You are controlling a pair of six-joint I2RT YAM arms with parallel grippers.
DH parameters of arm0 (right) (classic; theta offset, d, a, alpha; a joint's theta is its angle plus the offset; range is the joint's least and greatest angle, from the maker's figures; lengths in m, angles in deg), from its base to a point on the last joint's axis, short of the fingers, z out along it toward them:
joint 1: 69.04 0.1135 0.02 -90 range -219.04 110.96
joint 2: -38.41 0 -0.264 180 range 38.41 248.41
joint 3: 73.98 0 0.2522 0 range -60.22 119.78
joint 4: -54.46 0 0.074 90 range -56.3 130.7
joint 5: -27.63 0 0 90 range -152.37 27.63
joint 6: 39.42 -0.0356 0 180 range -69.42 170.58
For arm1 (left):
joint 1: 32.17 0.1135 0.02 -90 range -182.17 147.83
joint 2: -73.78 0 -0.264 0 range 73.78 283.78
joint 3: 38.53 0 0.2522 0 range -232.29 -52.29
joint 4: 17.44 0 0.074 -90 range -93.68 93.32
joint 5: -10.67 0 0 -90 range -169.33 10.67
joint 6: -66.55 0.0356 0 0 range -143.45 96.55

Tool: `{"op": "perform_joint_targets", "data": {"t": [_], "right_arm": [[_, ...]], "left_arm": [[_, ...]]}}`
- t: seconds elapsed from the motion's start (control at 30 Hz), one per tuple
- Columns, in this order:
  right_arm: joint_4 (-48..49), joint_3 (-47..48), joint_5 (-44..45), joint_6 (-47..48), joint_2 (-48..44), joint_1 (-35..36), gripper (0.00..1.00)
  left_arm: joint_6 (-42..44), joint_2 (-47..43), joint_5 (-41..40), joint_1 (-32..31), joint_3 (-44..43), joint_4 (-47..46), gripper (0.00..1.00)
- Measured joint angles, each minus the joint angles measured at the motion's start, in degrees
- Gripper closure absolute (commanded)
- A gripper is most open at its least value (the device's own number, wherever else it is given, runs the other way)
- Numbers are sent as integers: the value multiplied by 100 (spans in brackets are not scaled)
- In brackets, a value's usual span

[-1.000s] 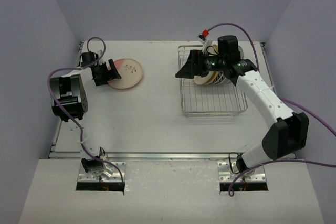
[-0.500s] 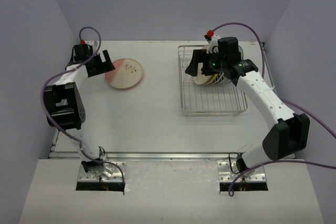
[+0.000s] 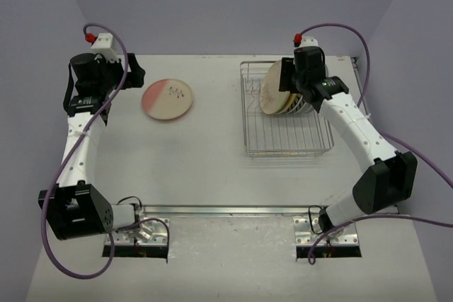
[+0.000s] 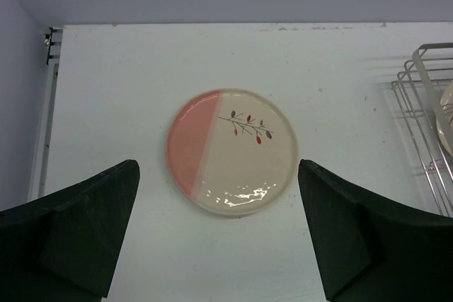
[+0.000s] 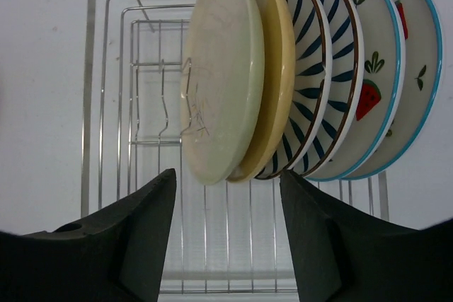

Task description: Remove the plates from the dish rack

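Observation:
A cream plate with a pink side and a small twig mark (image 3: 168, 99) lies flat on the table, seen also in the left wrist view as the same plate (image 4: 231, 150). My left gripper (image 3: 134, 74) hangs left of it, open and empty (image 4: 216, 167). In the dish rack (image 3: 287, 136) several plates stand on edge: a cream one (image 5: 223, 76) in front, a yellowish one (image 5: 277, 68), striped ones (image 5: 322, 68) and fruit-marked ones (image 5: 379, 83). My right gripper (image 3: 285, 84) hovers over them, open (image 5: 226, 175), its fingers either side of the cream and yellowish plates' edges, not touching.
The rack's wire rim (image 4: 425, 97) shows at the right edge of the left wrist view. The far left part of the rack's grid (image 5: 148, 118) holds no plates. Purple cables loop above both arms. Walls close the table on three sides.
My left arm drew back left and upward, away from the pink plate. My right gripper turned and shifted right over the racked plates, its jaws narrowing.

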Motion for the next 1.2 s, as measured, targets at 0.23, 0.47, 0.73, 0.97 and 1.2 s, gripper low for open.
{"op": "perform_joint_targets", "data": {"t": [0.23, 0.47, 0.73, 0.97, 1.2], "right_arm": [[-216, 635, 316, -51, 754, 0, 39], [-283, 870, 384, -62, 1235, 0, 40], [-299, 1011, 396, -58, 1663, 0, 40], [-296, 1047, 109, -111, 1910, -70, 43], [-225, 1045, -457, -236, 1913, -114, 51]], "left_arm": [[94, -294, 10, -12, 395, 95, 5], [65, -297, 54, -15, 427, 141, 5], [32, -316, 88, -15, 455, 168, 4], [22, -373, 99, -15, 455, 179, 4], [-27, -371, 142, -15, 544, 168, 4]]}}
